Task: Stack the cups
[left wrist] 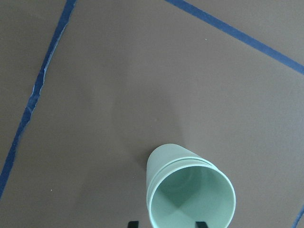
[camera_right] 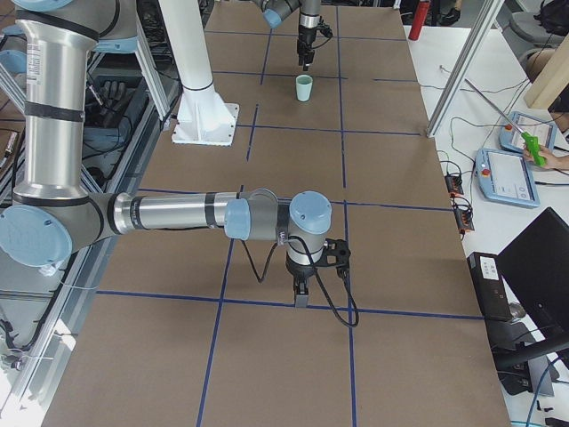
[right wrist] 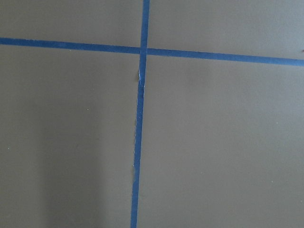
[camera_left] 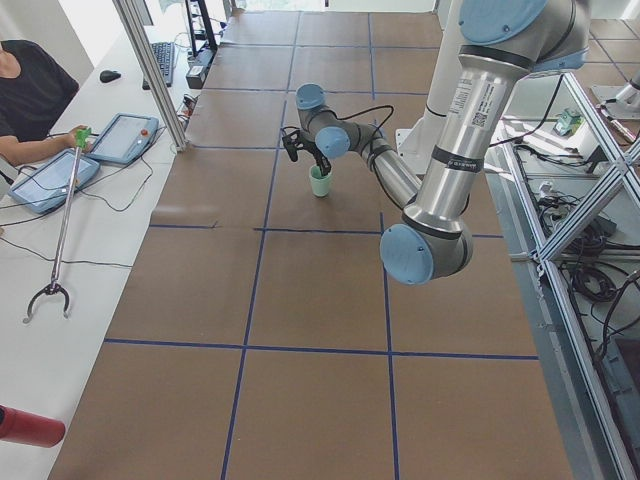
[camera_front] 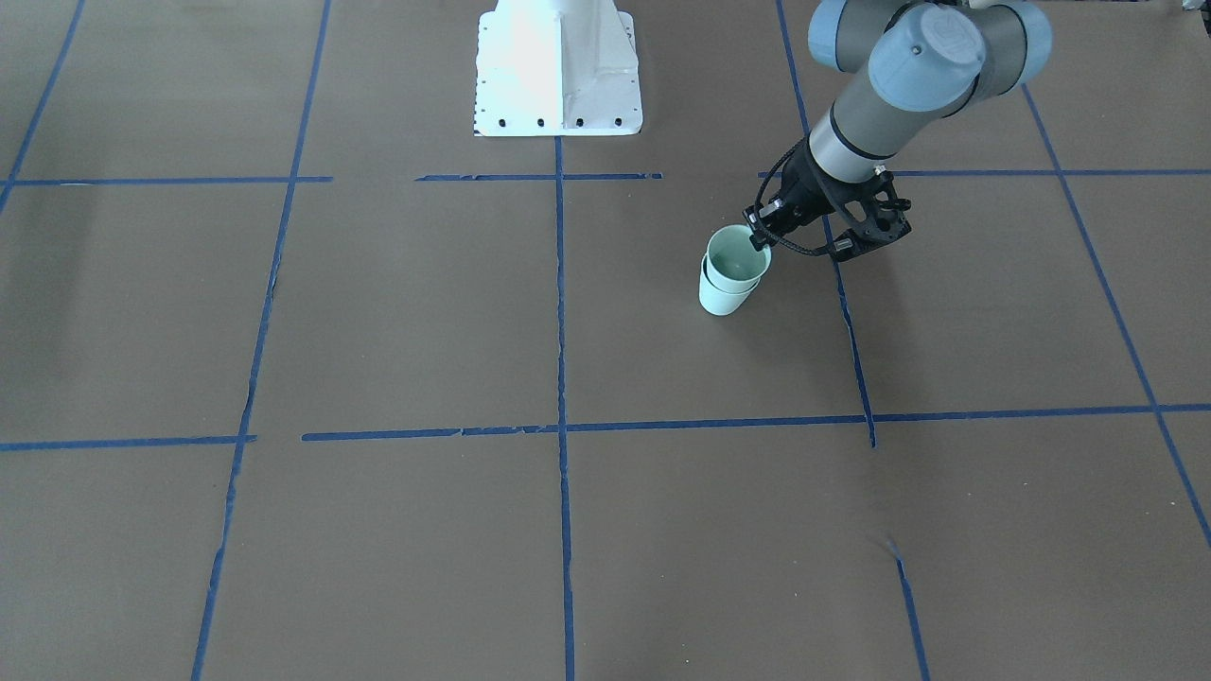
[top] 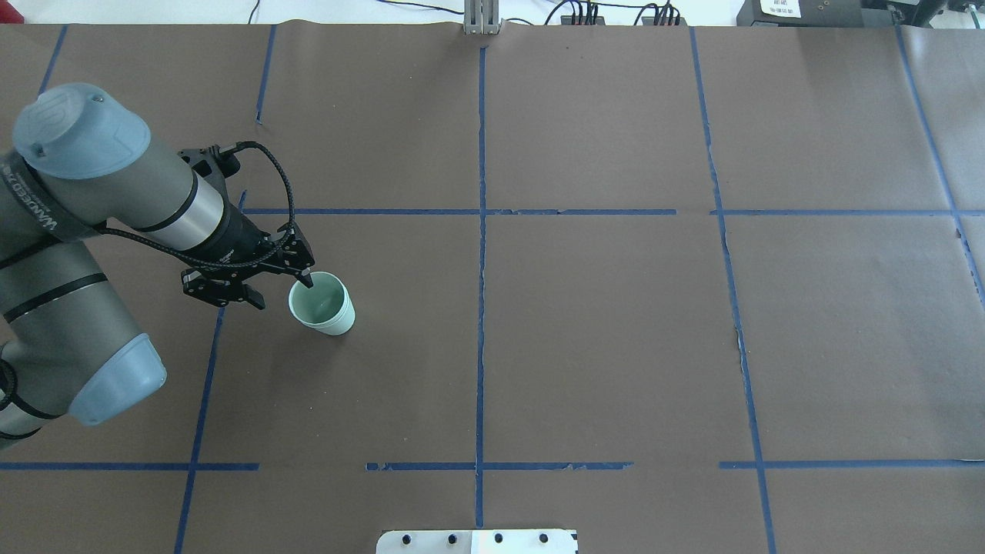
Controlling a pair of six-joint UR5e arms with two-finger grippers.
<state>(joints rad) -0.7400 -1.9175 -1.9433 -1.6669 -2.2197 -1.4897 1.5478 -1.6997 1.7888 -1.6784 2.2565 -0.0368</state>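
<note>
Two pale mint-green cups stand nested on the brown paper, the upper cup [camera_front: 738,257] seated in the lower cup [camera_front: 719,303]. The stack also shows in the overhead view [top: 322,303] and the left wrist view [left wrist: 190,199]. My left gripper [top: 282,294] is open beside the stack. One fingertip [top: 306,282] hangs at the upper cup's rim and the other is off to the side, clear of the cups. In the left wrist view the two tips sit on either side of the near rim. My right gripper [camera_right: 300,301] points down over the paper, far from the cups; I cannot tell whether it is open or shut.
Blue tape lines [top: 481,231] divide the brown paper into squares. The robot's white base plate [camera_front: 558,71] stands at the table's robot side. An operator with tablets [camera_left: 50,180] sits at a side table beyond the far edge.
</note>
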